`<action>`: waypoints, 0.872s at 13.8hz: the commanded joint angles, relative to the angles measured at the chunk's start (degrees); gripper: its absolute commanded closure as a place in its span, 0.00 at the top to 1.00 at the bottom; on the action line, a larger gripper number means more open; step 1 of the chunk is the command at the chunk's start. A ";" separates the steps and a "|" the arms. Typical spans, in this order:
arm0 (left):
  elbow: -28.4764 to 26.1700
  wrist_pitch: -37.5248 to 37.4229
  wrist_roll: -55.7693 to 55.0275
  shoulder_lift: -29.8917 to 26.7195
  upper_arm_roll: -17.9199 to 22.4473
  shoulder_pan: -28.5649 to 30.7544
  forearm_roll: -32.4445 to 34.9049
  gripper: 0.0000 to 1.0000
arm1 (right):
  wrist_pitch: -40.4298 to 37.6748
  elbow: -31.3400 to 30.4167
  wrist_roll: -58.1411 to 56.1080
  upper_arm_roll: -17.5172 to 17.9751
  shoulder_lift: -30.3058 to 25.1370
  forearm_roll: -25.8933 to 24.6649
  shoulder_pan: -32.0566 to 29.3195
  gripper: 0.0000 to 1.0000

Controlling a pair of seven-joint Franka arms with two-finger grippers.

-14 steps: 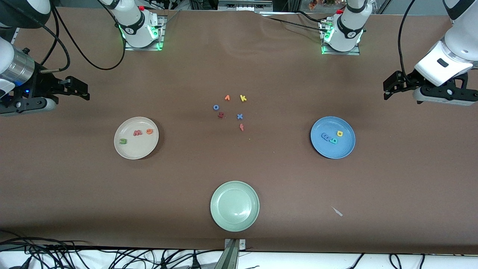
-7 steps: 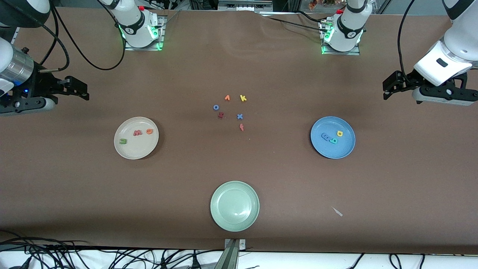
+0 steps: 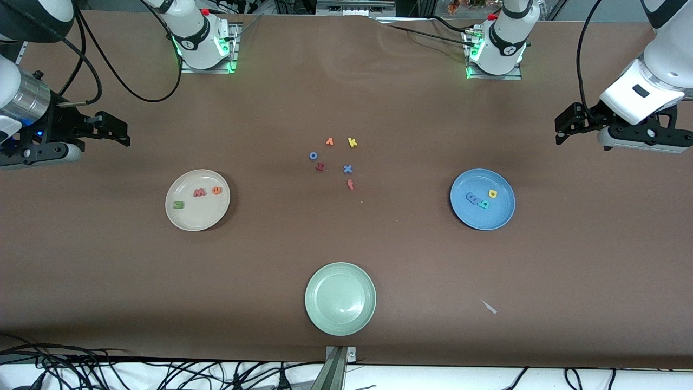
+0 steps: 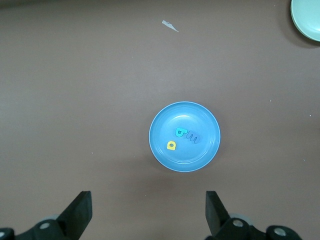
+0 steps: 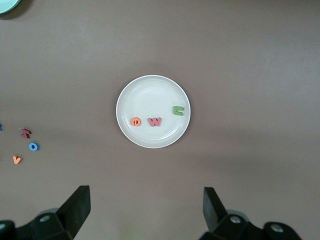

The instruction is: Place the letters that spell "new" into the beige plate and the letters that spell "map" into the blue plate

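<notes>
The beige plate point(image 3: 197, 218) lies toward the right arm's end and holds the green n point(image 3: 178, 205), the pinkish-red w point(image 3: 200, 193) and the orange e point(image 3: 216, 190). In the blue plate point(image 3: 487, 219), toward the left arm's end, lie the blue m point(image 3: 472, 199), the teal p point(image 3: 483, 203) and the yellow a point(image 3: 492, 193). My left gripper point(image 3: 563, 129) hangs open and empty over bare cloth beside the blue plate point(image 4: 185, 112). My right gripper point(image 3: 116, 134) is also open and empty, over cloth beside the beige plate point(image 5: 150, 95).
A pale green plate point(image 3: 340, 319) lies near the front edge. At mid-table are loose letters: orange v point(image 3: 329, 142), yellow k point(image 3: 352, 142), blue o point(image 3: 313, 155), dark red h point(image 3: 320, 167), blue x point(image 3: 347, 169), a red f point(image 3: 350, 184). A white scrap point(image 3: 490, 307) lies on the cloth.
</notes>
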 commanded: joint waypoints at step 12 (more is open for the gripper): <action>1.00 -1.30 1.26 0.05 0.30 -0.13 -1.30 1.00 | -1.68 0.99 -0.13 0.21 0.22 -0.90 -0.36 1.00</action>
